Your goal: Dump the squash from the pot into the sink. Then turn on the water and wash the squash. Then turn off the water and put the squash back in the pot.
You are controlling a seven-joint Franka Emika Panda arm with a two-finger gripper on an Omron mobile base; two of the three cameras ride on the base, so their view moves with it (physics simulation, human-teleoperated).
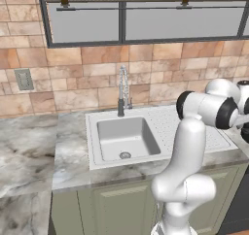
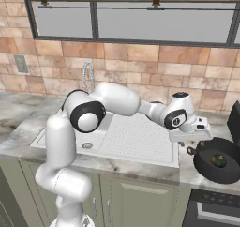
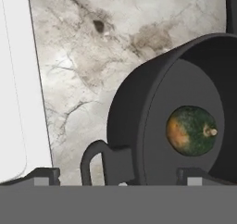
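the pot (image 2: pixel 218 164) is cut off at the right edge of the right base view, and in the hand view its rim runs off the picture at 3 o'clock. in the left base view the arm's elbow covers part of the drainboard (image 1: pixel 168 125), and the forearm leaves the frame at 3 o'clock, so the wrist is lost there. the faucet (image 2: pixel 87 77) is half hidden behind the upper arm in the right base view; only its coil top pokes out. no stream can be made out at its spout.

the arm rises from the base, bends at a dark elbow above the sink's (image 1: pixel 111 141) front edge, then reaches out flat to the right across the drainboard. the wrist turns down, and the hand (image 2: pixel 194 136) hangs just above the pot's left loop handle (image 3: pixel 99 163). its fingers stand wide apart: in the hand view one tip (image 3: pixel 42 174) sits at 7 o'clock over the bench (image 3: pixel 83 70), the other (image 3: pixel 194 174) at 5 o'clock inside the pot's rim, with the handle between them. they clamp nothing.

the squash (image 3: pixel 190 130) lies on the pot's floor, stem end toward 3 o'clock, orange patch toward 9. the pot stands on the bench just right of the sink unit.
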